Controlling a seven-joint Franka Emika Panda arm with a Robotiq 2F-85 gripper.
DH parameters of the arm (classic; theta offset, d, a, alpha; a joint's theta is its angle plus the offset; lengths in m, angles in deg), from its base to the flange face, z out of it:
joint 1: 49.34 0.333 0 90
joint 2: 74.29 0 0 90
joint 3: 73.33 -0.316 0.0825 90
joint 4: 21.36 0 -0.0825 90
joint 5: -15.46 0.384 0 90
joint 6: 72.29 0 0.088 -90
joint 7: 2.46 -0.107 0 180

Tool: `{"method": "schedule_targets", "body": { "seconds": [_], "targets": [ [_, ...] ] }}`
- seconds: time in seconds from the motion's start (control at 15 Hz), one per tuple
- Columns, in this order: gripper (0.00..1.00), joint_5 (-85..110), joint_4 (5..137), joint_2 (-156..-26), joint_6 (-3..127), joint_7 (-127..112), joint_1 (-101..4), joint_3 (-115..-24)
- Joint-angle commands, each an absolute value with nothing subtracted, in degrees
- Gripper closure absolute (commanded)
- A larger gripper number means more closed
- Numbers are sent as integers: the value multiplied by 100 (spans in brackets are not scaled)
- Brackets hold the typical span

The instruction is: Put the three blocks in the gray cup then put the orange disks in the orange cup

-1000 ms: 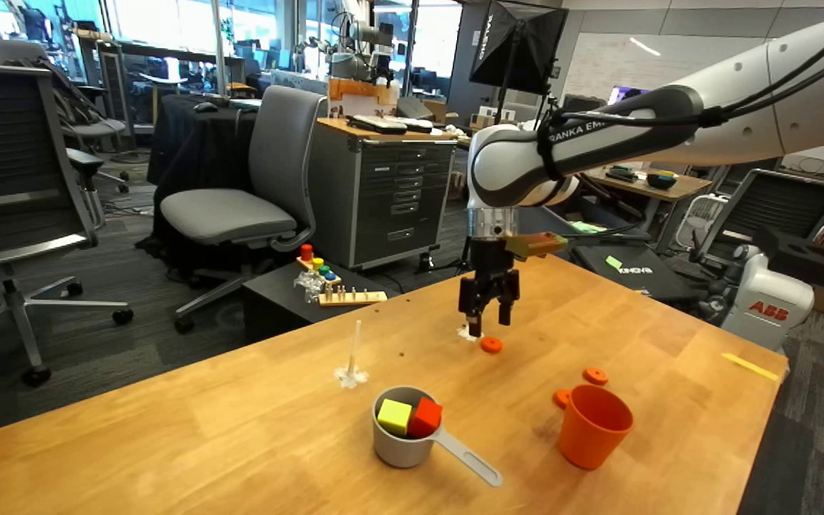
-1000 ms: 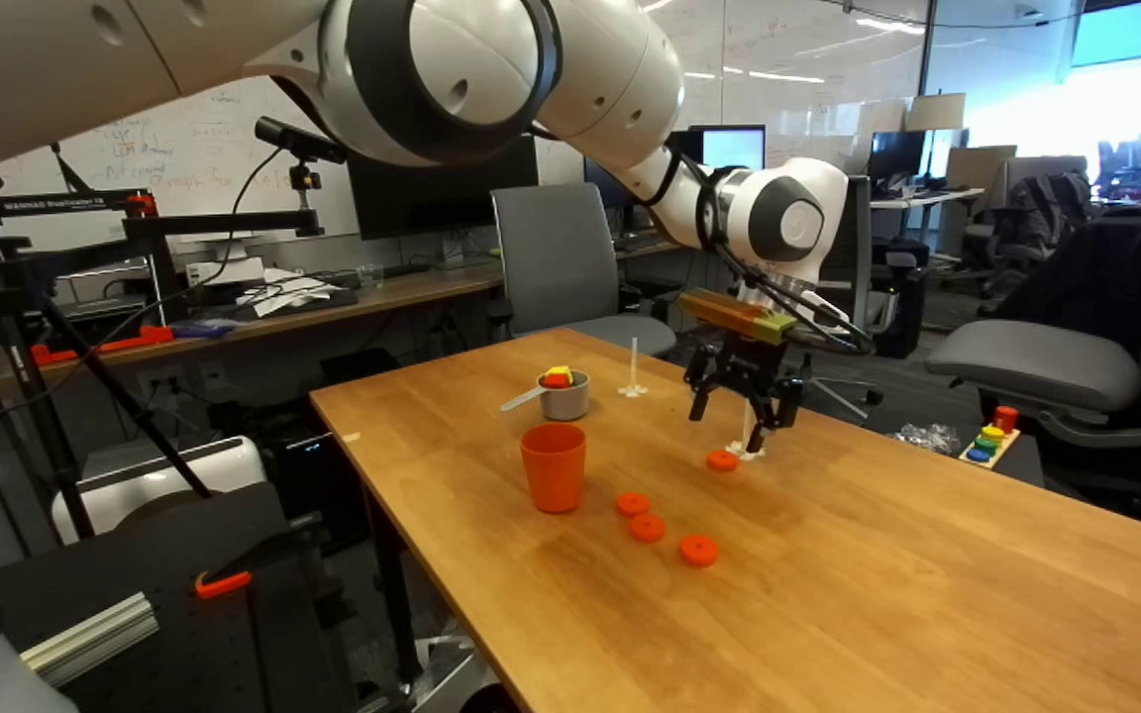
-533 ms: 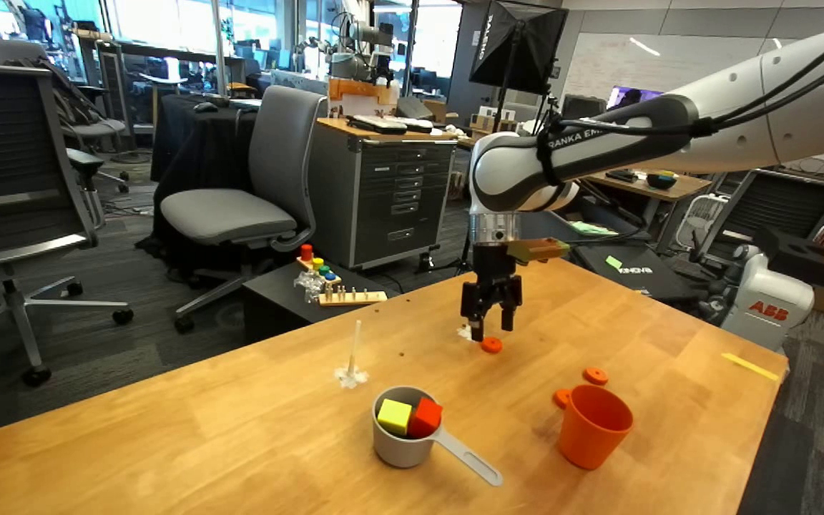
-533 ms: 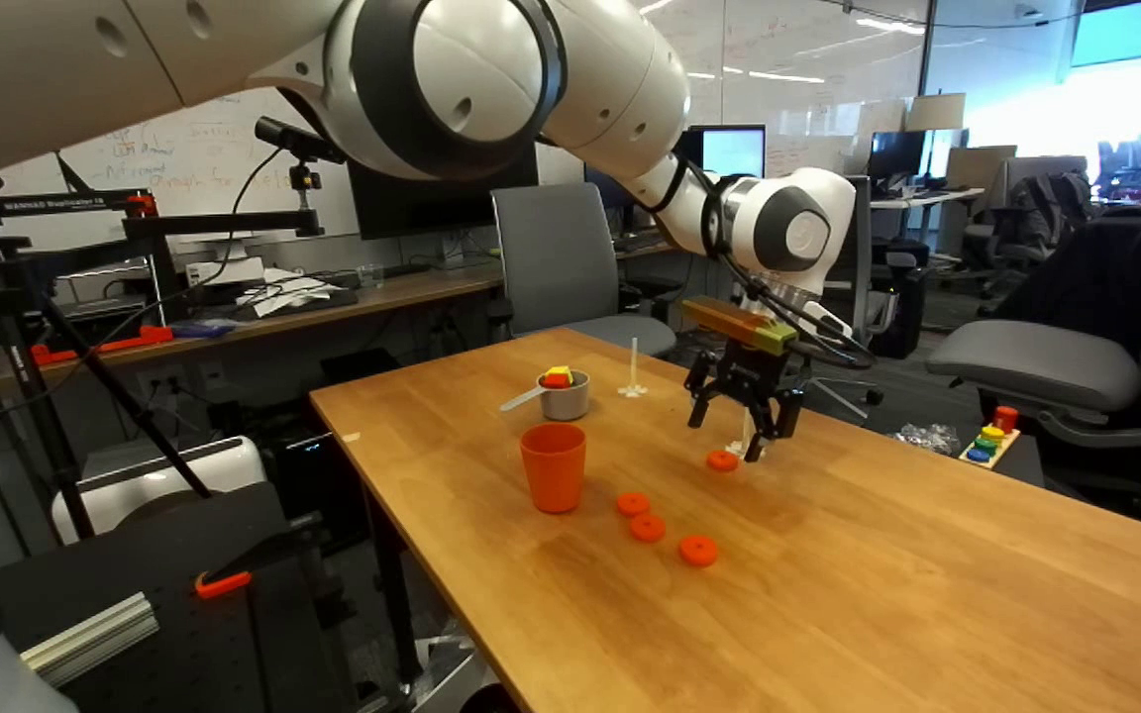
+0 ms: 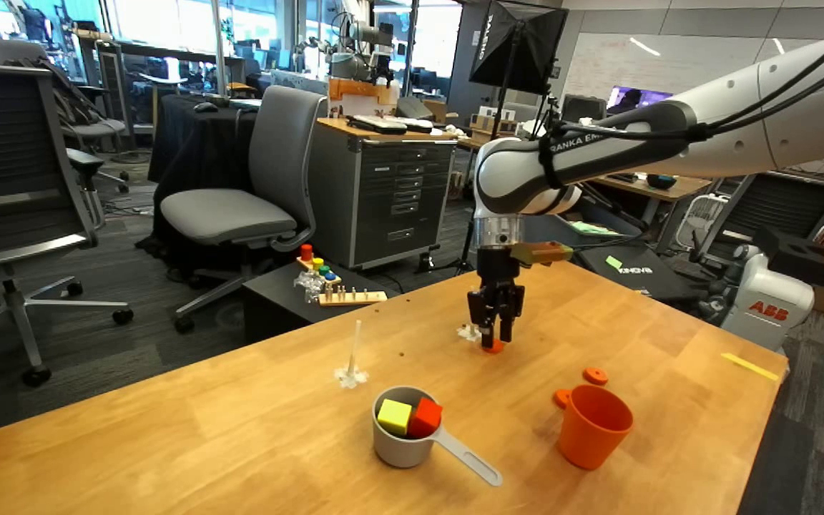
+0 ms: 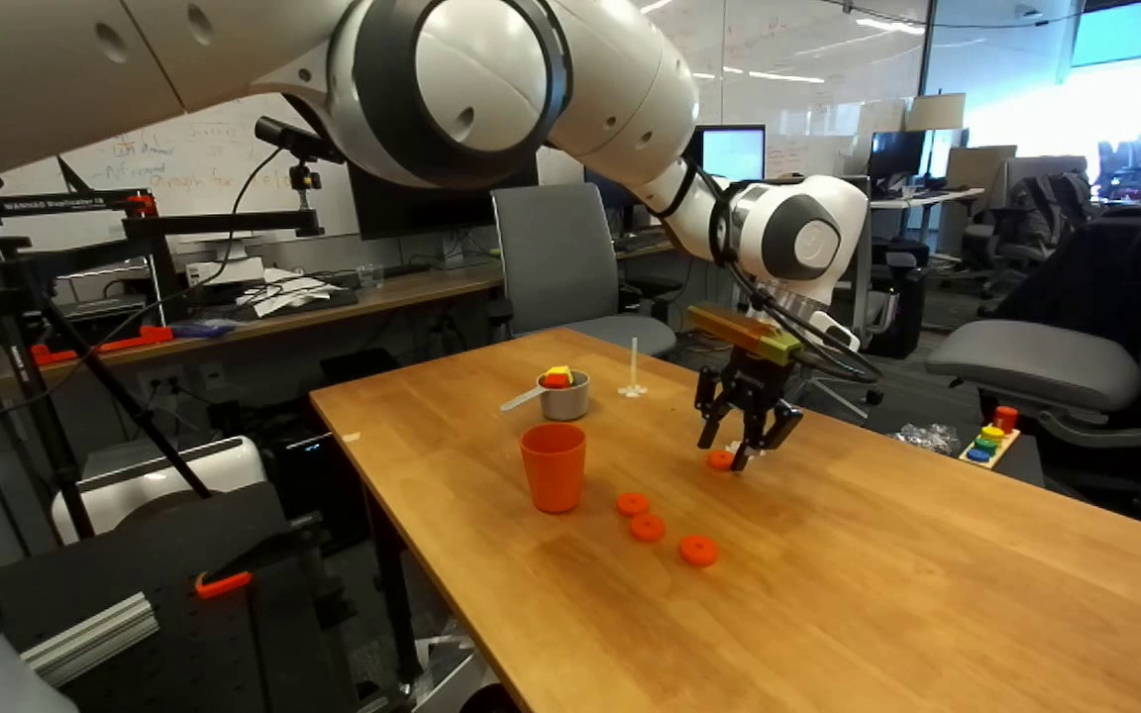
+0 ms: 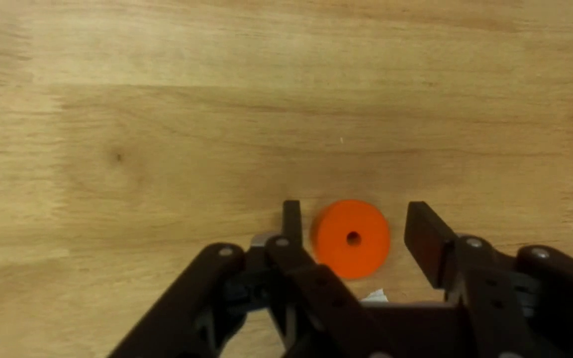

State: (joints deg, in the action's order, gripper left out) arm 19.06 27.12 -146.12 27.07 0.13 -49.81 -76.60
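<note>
My gripper [image 7: 351, 214] points down over the table with its jaws partly closed. An orange disk [image 7: 353, 253] with a centre hole lies between the fingers, a gap showing on each side, so the gripper is open. In an exterior view the fingertips [image 5: 487, 343] partly cover that disk. Several more orange disks lie flat, among them one disk [image 6: 698, 551] and another disk [image 6: 647, 527] near the orange cup [image 6: 554, 475]. The gray cup [image 5: 401, 452], handle toward the orange cup, holds a yellow block [image 5: 393, 417] and a red block [image 5: 425, 418]. Its bottom is hidden.
A thin upright stick [image 5: 355, 350] is taped to the table beyond the gray cup. White tape [image 5: 468, 332] sits right beside the gripper, at the base of another stick. A yellow strip [image 5: 749, 366] lies by the table's edge.
My gripper has come down to the far orange disk, and its fingers have drawn closer together around it. The cups, the blocks and the other disks have stayed put.
</note>
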Motion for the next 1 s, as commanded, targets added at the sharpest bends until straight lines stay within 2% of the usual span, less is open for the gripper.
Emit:
{"method": "schedule_targets", "body": {
  "seconds": [0.0, 0.07, 0.2, 0.27, 0.4, 0.47, 0.6, 0.93],
  "targets": [
    [74, 2036, 2476, -14692, 2538, 38, -5080, -7749],
    [82, 2040, 2492, -14681, 2547, 42, -5093, -7750],
    [93, 2048, 2491, -14661, 2550, 49, -5119, -7756],
    [96, 2055, 2503, -14648, 2560, 60, -5129, -7766],
    [94, 2047, 2498, -14607, 2550, 60, -5117, -7776],
    [68, 2052, 2491, -14609, 2530, 48, -5118, -7783],
    [67, 2067, 2470, -14626, 2475, 52, -5132, -7810],
    [27, 1952, 2434, -14618, 2297, -10, -5020, -7793]
  ]
}}
